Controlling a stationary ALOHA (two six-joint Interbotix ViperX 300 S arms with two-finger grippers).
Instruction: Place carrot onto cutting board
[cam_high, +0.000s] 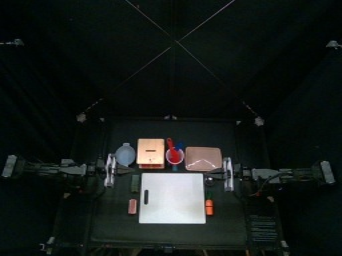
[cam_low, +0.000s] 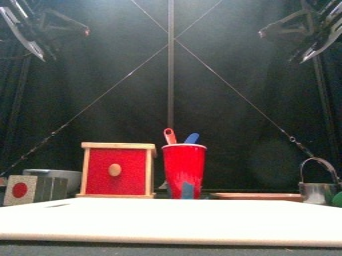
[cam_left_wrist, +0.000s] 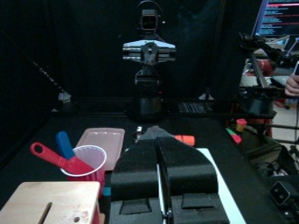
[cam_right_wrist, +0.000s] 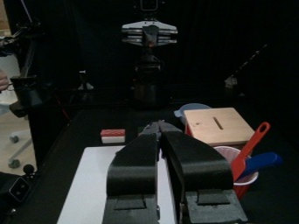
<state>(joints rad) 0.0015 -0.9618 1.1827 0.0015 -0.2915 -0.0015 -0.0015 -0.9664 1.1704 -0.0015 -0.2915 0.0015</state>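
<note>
The carrot (cam_high: 210, 206) is lying just off the cutting board's (cam_high: 174, 197) right edge, near its front corner, and nothing is touching it. The board itself is sitting bare.

The right gripper (cam_right_wrist: 160, 131) is hanging above the board's back right corner with its jaws pressed together, holding nothing. The left gripper (cam_left_wrist: 158, 133) is mirroring it over the back left corner, equally pinched closed and empty.

Here is the worry, as I see it. A stubby reddish piece (cam_high: 132, 206) is sitting just off the board's left edge, so an arm could be going for the wrong one. The carrot is slim and lying flat, so jaws opening late or coming down off-centre could be nudging it away from the board or rolling it out of the pinch.
</note>
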